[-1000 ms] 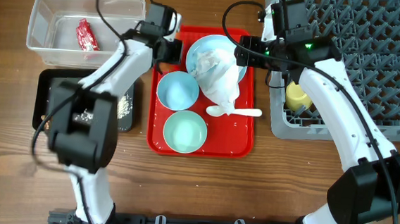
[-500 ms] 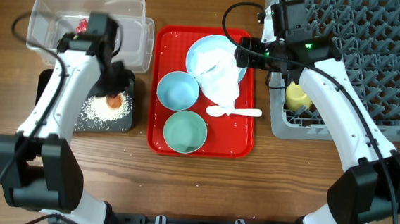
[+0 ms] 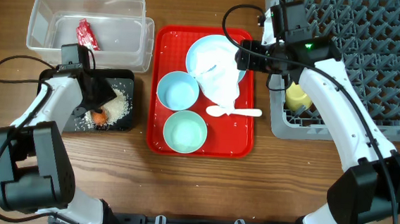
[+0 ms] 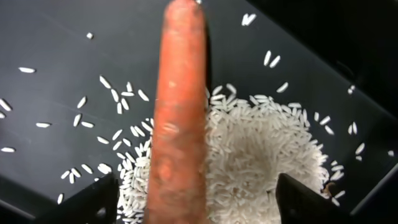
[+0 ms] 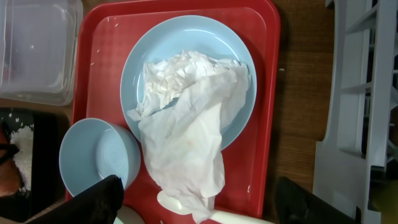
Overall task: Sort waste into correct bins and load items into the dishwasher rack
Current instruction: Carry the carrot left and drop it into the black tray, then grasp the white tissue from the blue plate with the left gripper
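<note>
Waste sorting: carrot [image 4: 180, 106] loose on rice [image 4: 261, 155] in black tray [image 4: 50, 81], under wide-spread left end effector [image 4: 196, 190]. Napkin on plate [image 5: 230, 43] beneath wide-open right end effector [image 5: 202, 196].

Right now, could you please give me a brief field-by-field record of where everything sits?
clear tub: red wrapper inside
black tray: rice, carrot
red tray: plate with napkin, blue bowl, green bowl, spoon
rack: yellow cup
left claw: open, over black tray
right claw: open, above napkin
</note>
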